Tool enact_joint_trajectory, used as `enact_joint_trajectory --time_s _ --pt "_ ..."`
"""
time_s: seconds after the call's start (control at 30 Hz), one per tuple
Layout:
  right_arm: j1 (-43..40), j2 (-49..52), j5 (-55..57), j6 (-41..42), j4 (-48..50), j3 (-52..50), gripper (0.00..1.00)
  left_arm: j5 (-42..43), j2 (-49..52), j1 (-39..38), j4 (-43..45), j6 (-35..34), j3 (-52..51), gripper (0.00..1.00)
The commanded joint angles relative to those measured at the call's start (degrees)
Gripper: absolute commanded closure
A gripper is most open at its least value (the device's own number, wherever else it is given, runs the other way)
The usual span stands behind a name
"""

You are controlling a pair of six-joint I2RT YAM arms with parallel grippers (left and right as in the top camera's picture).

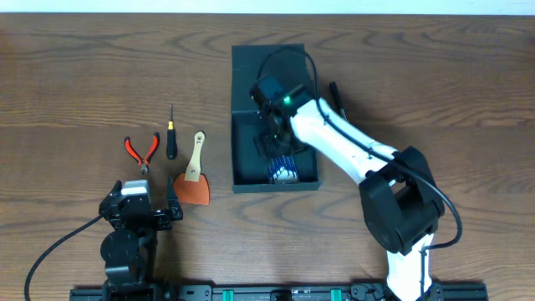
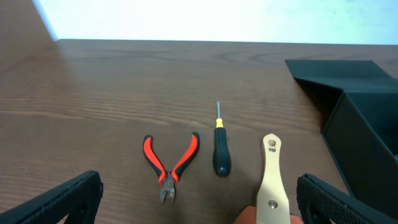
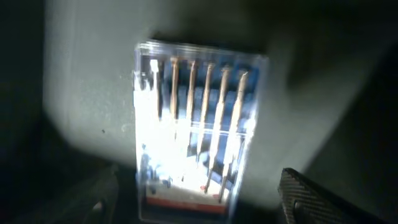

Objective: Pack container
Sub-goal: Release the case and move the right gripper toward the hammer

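The dark teal container (image 1: 241, 146) stands open at mid table, its flap lid (image 1: 251, 71) folded back on the far side. My right gripper (image 1: 281, 153) reaches down into it. In the right wrist view a clear plastic case of several bits (image 3: 193, 118) lies on the container floor (image 3: 81, 81). The right gripper (image 3: 199, 208) is open above the case's far part, and a gap shows beside the right finger (image 3: 311, 200). My left gripper (image 1: 140, 205) rests open near the front left edge, nothing between its fingers (image 2: 339, 199).
Left of the container lie red-handled pliers (image 1: 142, 150) (image 2: 170, 163), a black screwdriver (image 1: 171, 138) (image 2: 221, 152) and a wooden-handled scraper (image 1: 193, 177) (image 2: 272, 180) with an orange blade. The container's wall (image 2: 364, 134) rises at the right of the left wrist view.
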Motion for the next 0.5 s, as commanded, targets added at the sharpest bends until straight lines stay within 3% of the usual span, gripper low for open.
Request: enact_joint_trajectory --time_s 0.0,0.27,0.47 --pt "-2.3 -0.6 2.3 -1.9 -4.5 12.1 0.15 0.6 -0.3 -0.1 -0.4 -0.1 -1.4 0.02" --pt "-14.1 -0.6 9.6 -5.7 -26.5 39.0 0.1 0.6 -0.3 -0.1 -0.4 -0.1 -1.4 0.02" --pt "-25.0 -0.6 8.8 -9.1 -34.4 37.9 0.08 0.6 -0.3 -0.1 -0.4 -0.1 -1.4 0.02"
